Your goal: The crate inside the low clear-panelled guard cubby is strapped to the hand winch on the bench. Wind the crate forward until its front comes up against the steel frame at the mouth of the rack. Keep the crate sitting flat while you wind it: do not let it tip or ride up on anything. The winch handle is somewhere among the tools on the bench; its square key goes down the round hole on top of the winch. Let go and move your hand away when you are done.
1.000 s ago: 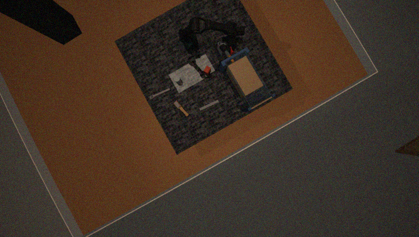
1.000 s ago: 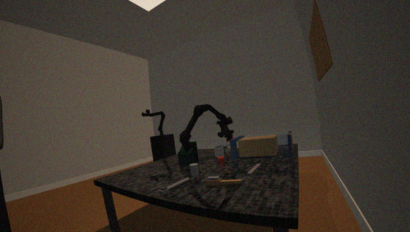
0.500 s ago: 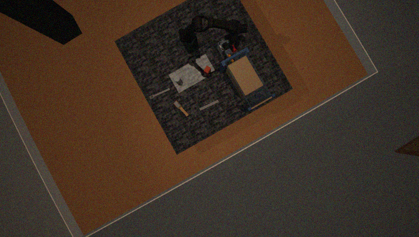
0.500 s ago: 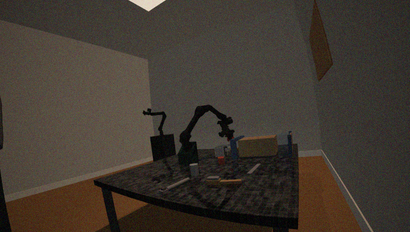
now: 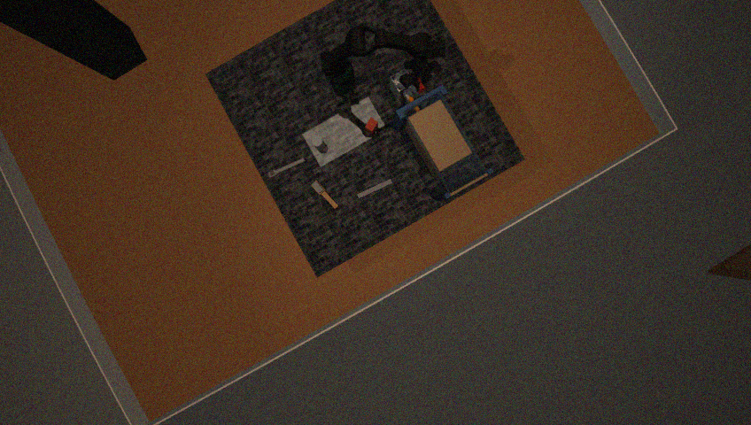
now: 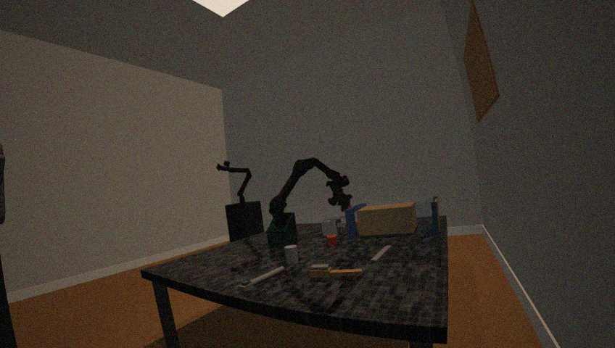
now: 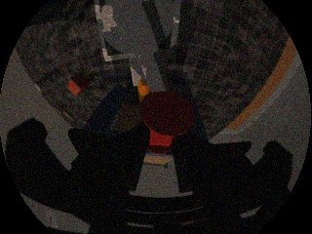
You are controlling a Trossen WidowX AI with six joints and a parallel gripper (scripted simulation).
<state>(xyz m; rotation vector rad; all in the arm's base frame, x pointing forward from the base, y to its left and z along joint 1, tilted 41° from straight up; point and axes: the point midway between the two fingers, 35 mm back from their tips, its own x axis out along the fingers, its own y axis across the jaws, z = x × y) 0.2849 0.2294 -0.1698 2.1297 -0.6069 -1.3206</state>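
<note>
My gripper (image 5: 421, 79) (image 6: 345, 207) (image 7: 160, 121) is shut on the red winch handle, whose dark red round knob (image 7: 167, 113) shows in front of the fingers. It is above the bench, just outside the blue frame (image 5: 420, 100) (image 6: 348, 224). A grey fitting (image 5: 398, 81) that looks like the winch lies below and beside the gripper. An orange piece (image 5: 411, 98) (image 7: 143, 90) shows near the blue frame. The tan crate (image 5: 439, 135) (image 6: 386, 220) sits flat behind that frame. The handle's key, the winch hole and any gap at the crate's front cannot be made out.
A red block (image 5: 371, 124) (image 6: 331, 240) stands near the winch. A white can (image 6: 291, 254), a grey wrench-like tool (image 5: 287, 167) (image 6: 267, 275), a wooden-handled tool (image 5: 329, 198) (image 6: 345, 271) and a flat pale bar (image 5: 374, 188) (image 6: 381, 253) lie farther off.
</note>
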